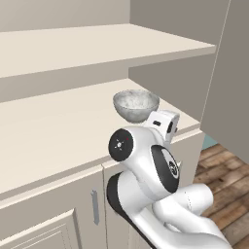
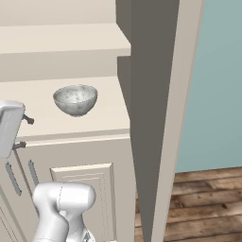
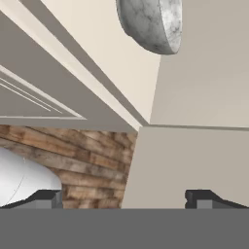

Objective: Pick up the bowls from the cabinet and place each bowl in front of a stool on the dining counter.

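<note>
A cream-beige cabinet (image 1: pixel 58 131) stands against a dark grey tall panel (image 2: pixel 151 118), with wooden plank flooring (image 2: pixel 203 203) below and a pale teal wall (image 2: pixel 217 85) to the right in the right base view. The pincer (image 3: pixel 124 198) hangs in front of the cabinet's outer corner, empty and spread wide — its two dark fingertips (image 3: pixel 46 198) sit far apart at the bottom of the hand view, with nothing between them. In the right base view the white hand shows at the left edge, level with the ledge's front edge and apart from the bowl.

Beyond the fingertips, the hand view shows the corner where the cabinet's front and side faces meet, a panelled door (image 3: pixel 34 97) on one side and plank flooring under it. Further out, at the top of that rolled view, the grey speckled bowl (image 3: pixel 153 24) sits on the cabinet's flat ledge.

In the base views the same bowl (image 1: pixel 136 104) stands upright on the ledge near its right end, close to the front edge and just beside the grey panel. An open shelf (image 1: pixel 97 46) runs above it. Below the ledge, the panelled lower doors carry slim grey handles (image 1: pixel 95 206) — one pair is visible beside the arm in the right base view.
</note>
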